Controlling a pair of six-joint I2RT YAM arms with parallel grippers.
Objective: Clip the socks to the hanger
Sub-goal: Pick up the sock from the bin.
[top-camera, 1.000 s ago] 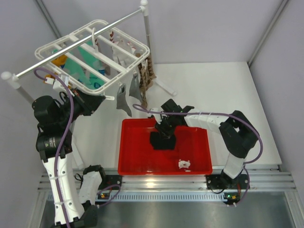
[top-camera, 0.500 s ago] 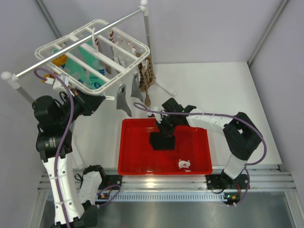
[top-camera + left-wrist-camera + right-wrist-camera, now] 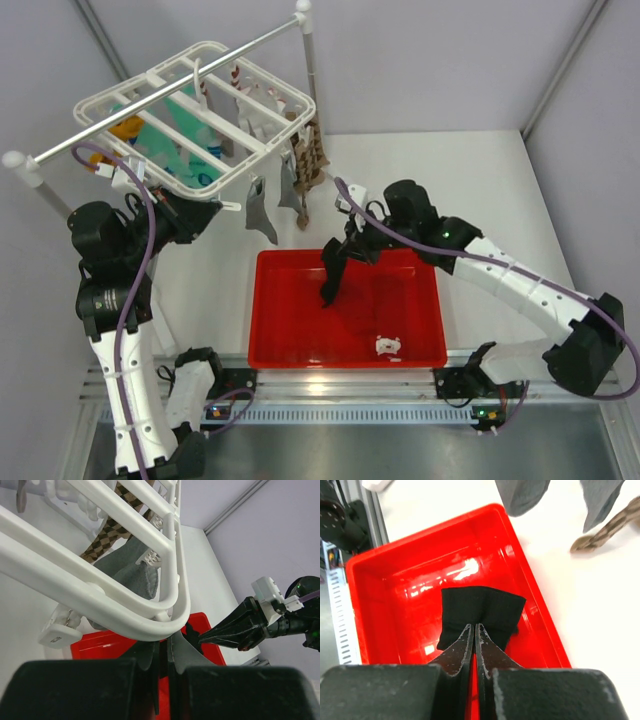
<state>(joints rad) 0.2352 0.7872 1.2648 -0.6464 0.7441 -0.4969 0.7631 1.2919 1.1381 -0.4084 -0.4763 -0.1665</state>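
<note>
Presently the right hand is fully closed, its fingertips pinching the top edge of the black sock. The sock hangs limp from that grip over the rear half of the red tray; whether its lower end touches the tray floor cannot be told. A small white item lies near the tray's front wall. The left hand is also closed, its tips directly beneath the rounded near corner of the hanger; whether anything is pinched there cannot be told. Two grey socks and a brown patterned sock hang from the hanger's clips, well apart from the black sock
</note>
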